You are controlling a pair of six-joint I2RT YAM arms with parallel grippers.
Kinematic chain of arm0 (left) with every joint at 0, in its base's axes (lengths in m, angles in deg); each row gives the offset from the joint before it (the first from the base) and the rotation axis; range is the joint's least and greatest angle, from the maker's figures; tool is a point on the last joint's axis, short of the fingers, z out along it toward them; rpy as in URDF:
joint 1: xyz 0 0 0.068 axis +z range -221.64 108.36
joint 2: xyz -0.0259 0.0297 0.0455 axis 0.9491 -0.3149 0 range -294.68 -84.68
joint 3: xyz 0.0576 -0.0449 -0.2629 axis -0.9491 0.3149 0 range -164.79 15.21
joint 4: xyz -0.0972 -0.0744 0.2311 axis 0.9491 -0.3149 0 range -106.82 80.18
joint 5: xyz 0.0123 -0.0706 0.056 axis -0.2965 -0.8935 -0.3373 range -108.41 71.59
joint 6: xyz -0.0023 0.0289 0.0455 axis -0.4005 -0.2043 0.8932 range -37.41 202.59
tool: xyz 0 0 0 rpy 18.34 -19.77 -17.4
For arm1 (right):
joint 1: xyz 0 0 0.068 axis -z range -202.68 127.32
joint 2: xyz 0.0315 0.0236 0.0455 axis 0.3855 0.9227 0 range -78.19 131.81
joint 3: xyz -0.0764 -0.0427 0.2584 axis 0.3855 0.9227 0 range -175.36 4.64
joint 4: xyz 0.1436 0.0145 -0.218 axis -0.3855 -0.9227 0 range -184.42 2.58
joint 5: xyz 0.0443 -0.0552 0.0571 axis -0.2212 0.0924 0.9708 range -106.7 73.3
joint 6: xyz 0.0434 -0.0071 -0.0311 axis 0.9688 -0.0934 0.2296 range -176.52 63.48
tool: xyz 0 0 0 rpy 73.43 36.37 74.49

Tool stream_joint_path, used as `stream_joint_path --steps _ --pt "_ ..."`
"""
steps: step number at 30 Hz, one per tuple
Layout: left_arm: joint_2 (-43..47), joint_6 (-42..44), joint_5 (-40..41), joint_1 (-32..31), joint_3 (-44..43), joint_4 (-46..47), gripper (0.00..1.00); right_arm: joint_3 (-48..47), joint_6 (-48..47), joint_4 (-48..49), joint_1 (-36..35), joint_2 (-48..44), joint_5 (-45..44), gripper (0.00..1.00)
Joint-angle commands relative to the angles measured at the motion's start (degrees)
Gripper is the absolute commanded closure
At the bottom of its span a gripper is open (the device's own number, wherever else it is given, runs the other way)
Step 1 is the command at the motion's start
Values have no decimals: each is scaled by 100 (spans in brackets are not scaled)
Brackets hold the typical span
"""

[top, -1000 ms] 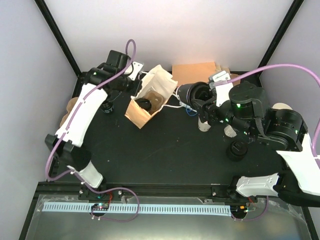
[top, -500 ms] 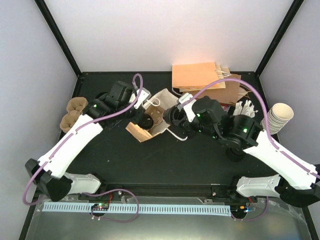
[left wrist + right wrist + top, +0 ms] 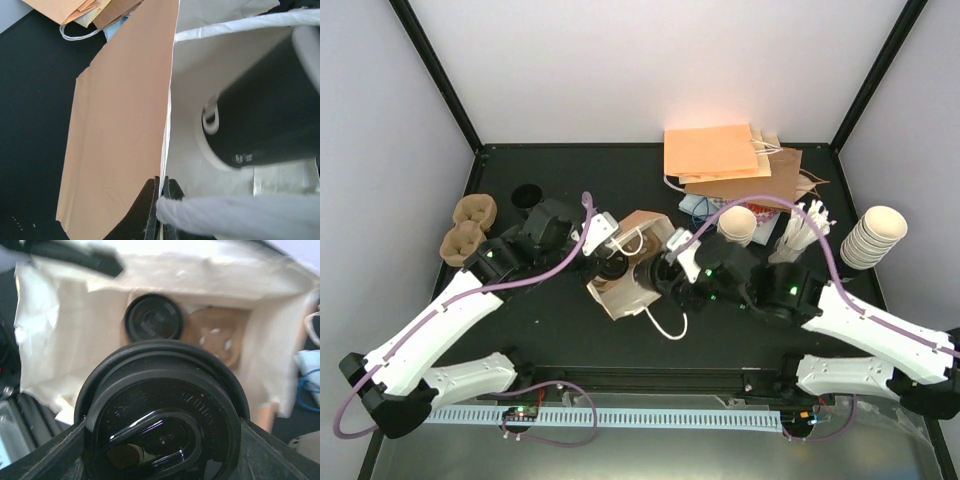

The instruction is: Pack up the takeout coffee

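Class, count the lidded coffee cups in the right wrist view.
2: the far cup stands inside the paper bag; the near cup is gripped in the right end effector. Others may be hidden.

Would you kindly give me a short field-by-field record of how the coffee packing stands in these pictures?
Bag: paper bag, open, mid-table
Left gripper: left gripper shut on the paper bag's wall at its rim
Right gripper: right gripper shut on the held coffee cup, its black lid facing away from the bag's opening
Inside bag: packed coffee cup seated in a carrier tray; the slot beside it is empty
Right of table: stacked cups, lidless
Left of table: spare trays
Back of table: flat bags
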Motion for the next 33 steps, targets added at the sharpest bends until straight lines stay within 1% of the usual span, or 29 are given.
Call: stream_joint_path --steps 1,6,9,15,22,27,33 --pt "348 73 -241 -121 300 348 98 575 458 532 -794 -77 -580 43" --pt "534 -50 -505 -204 384 416 98 792 571 679 -1465 -27 -1858 44" --pt "558 -57 -653 -290 326 335 97 751 485 688 -1629 100 -2474 45" --pt "608 -185 -692 -443 328 255 97 730 572 695 -1664 365 -3514 45" --pt "723 -416 -704 -545 398 409 97 740 595 1026 -1664 650 -3426 45" --pt "713 -567 -675 -621 406 515 98 751 887 932 -1662 945 -3557 45" --pt "618 -729 -639 -688 398 596 98 1075 1437 936 -1665 1026 -3692 47"
